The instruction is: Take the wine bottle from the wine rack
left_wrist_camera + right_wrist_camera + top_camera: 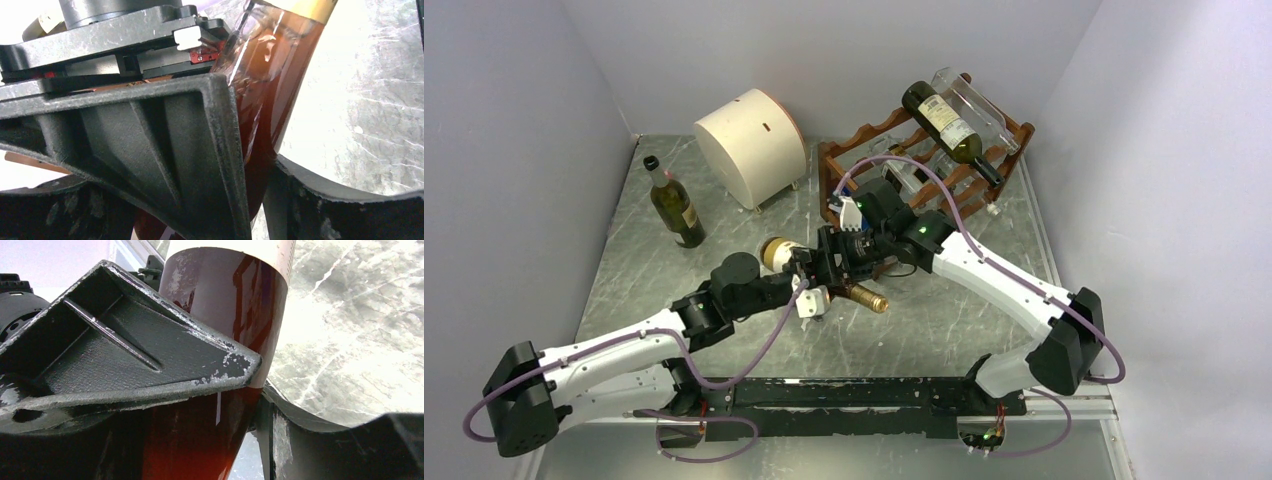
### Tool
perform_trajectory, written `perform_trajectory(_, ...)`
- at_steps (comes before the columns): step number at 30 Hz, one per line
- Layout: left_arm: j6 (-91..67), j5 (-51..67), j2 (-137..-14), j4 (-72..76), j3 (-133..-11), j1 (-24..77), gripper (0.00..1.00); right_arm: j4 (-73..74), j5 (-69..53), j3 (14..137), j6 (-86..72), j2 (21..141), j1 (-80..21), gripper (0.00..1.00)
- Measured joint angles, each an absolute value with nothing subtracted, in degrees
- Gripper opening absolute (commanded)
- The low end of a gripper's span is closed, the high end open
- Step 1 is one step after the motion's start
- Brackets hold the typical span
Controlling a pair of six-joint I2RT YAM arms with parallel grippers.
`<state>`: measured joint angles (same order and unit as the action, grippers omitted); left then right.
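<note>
My right gripper (256,395) grips the wine bottle (869,298); my left gripper (257,140) does too, and I'll squeeze it gently.

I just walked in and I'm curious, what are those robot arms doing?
The robot has a wine bottle held sideways near the middle of the table, off the wine rack. The right gripper is clamped on it, and the left gripper has its fingers around it too. Another green bottle lies on top of the rack.

readable text: none | wine bottle (220,295) label: cropped, nothing legible
</note>
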<state>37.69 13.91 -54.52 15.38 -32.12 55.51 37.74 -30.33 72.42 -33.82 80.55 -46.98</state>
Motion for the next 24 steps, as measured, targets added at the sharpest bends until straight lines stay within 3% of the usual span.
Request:
perform_trajectory(2,37.1,13.4,-54.8,16.4,-31.7,55.6,0.51,38.3,-29.9,72.6,-33.5,80.6,-46.9,0.29)
perform_trajectory(6,35.1,12.8,-55.7,18.9,-30.8,56.1,0.15,40.2,-29.1,72.9,-33.2,80.6,-47.0,0.49)
perform_trajectory(11,33.1,11.3,-55.9,21.6,-29.5,57.3,0.07,42.4,-28.2,73.5,-32.7,80.6,-47.1,0.74)
perform_trajectory(16,31.7,6.2,-55.6,22.4,-27.5,59.6,0.07,43.4,-25.2,77.7,-29.2,80.2,-47.3,0.88)
perform_trajectory(24,31.1,1.5,-56.4,21.2,-25.4,62.8,0.07,46.2,-19.5,87.9,-23.2,76.9,-46.7,0.94)
